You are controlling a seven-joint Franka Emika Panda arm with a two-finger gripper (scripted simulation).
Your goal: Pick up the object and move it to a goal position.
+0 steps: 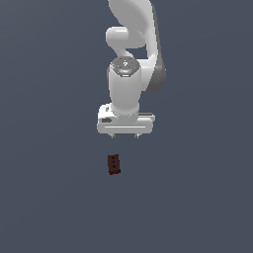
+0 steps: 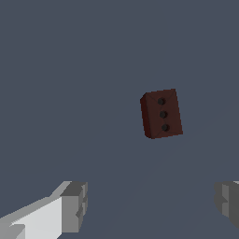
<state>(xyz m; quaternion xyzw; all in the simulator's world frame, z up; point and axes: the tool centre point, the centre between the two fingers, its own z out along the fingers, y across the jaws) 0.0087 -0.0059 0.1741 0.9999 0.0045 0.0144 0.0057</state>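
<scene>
White Panda gripper (image 1: 125, 135) has its jaws spread wide, nothing held. Small dark reddish-brown rectangular block (image 1: 114, 164) w/ three dots lies on the grey floor (image 1: 44, 197), apart from the fingertips, offset slightly twd exterior view's left and nearer cam. Long axis runs roughly along the dot row (image 2: 163, 114). Needs lateral shift, then descend.

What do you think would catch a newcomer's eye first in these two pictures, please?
Probably the white arm and its gripper, hanging from the top of the exterior view over a bare grey ground. Next, the small reddish-brown block lying apart, just below it; the wrist view shows three dark dots on its face, with the fingers open wide.
</scene>
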